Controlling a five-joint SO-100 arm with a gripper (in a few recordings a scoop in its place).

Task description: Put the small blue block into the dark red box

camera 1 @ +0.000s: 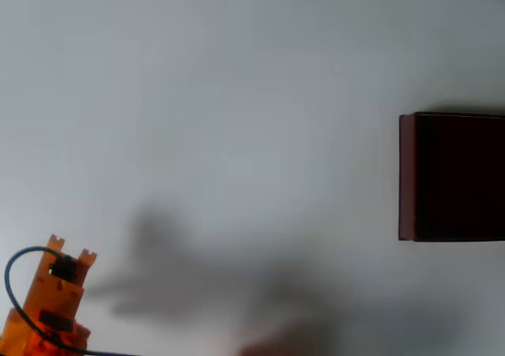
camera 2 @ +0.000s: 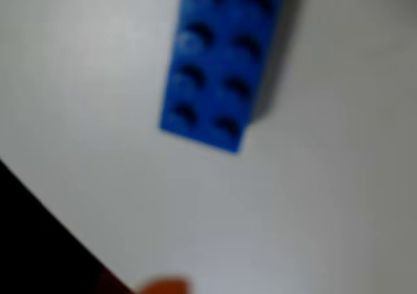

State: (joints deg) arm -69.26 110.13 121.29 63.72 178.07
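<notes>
My pincer's state I cannot tell. In the wrist view the small blue block lies flat on the white table, just ahead of my pincer, studs up, blurred. A skewed descent could nudge it aside. Overhead, the dark red box sits well apart; its dark inside looks empty.

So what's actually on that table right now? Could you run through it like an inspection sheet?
Surface: plain white table, soft shadows on it.
Job's things: small blue block lies studs up on the white surface in the wrist view, blurred; dark red box at the right edge of the overhead view, inside dark.
Clutter: a black object, cut off at the top right corner of the overhead view.
Gripper: orange arm at the lower left of the overhead view; open or shut cannot be told.
Cables: a black cable loops beside the arm.
Surroundings: nothing seen.
</notes>
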